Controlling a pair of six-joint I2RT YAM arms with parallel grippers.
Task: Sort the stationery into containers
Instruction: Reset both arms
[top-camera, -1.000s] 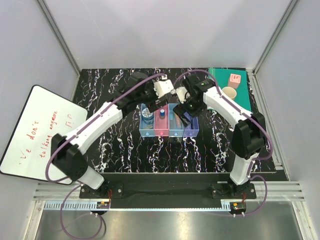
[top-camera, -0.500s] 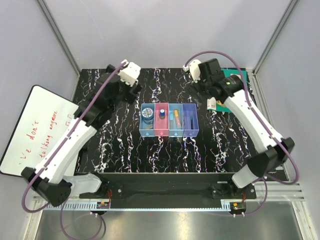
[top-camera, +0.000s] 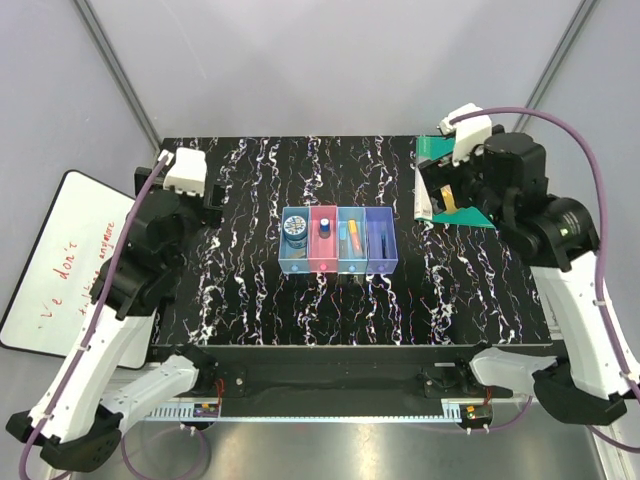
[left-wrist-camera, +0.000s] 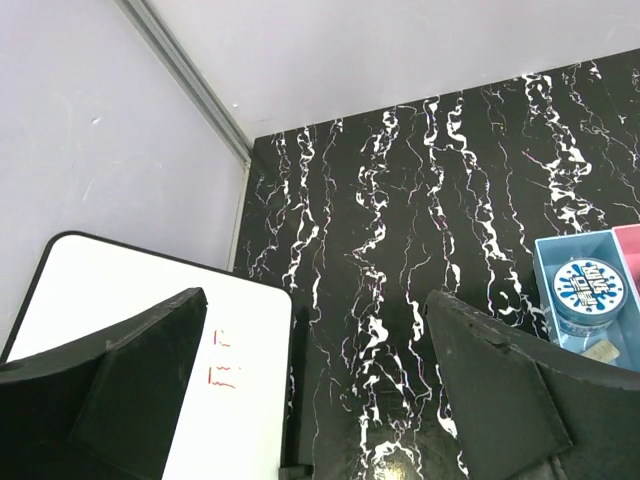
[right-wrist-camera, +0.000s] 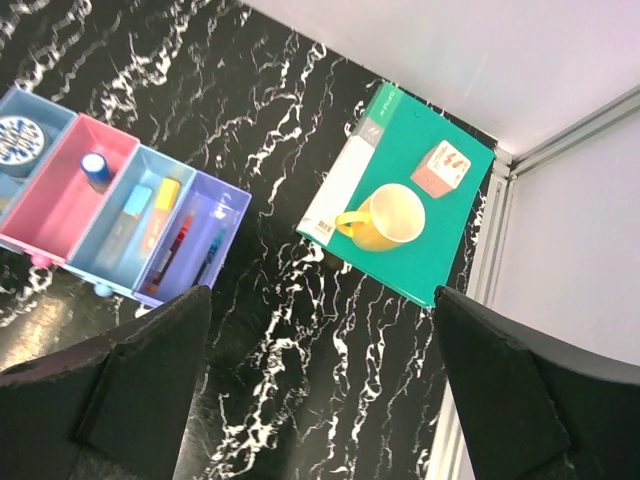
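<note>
1. Sorting looks close to finished. In the row of four small translucent plastic bins (top-camera: 338, 240), the round blue disc (left-wrist-camera: 593, 287) lies in the light blue one. The blue cylinder with pale top (right-wrist-camera: 95, 167) is in the pink one, the orange-yellow stick (right-wrist-camera: 165, 197) in the blue one.
2. Done well, this step means checking the black white-veined bench (top-camera: 240, 260) for strays and keeping both arms high, well apart from the bins.
3. The left arm is bent at the bench's left edge, beside the whiteboard (left-wrist-camera: 150, 330). The left pincer (left-wrist-camera: 312, 300) is spread apart, holding nothing.
4. The right arm is raised near the green book (right-wrist-camera: 420, 180) and yellow mug (right-wrist-camera: 392, 217). The right pincer (right-wrist-camera: 320, 292) is likewise apart and empty.
</note>
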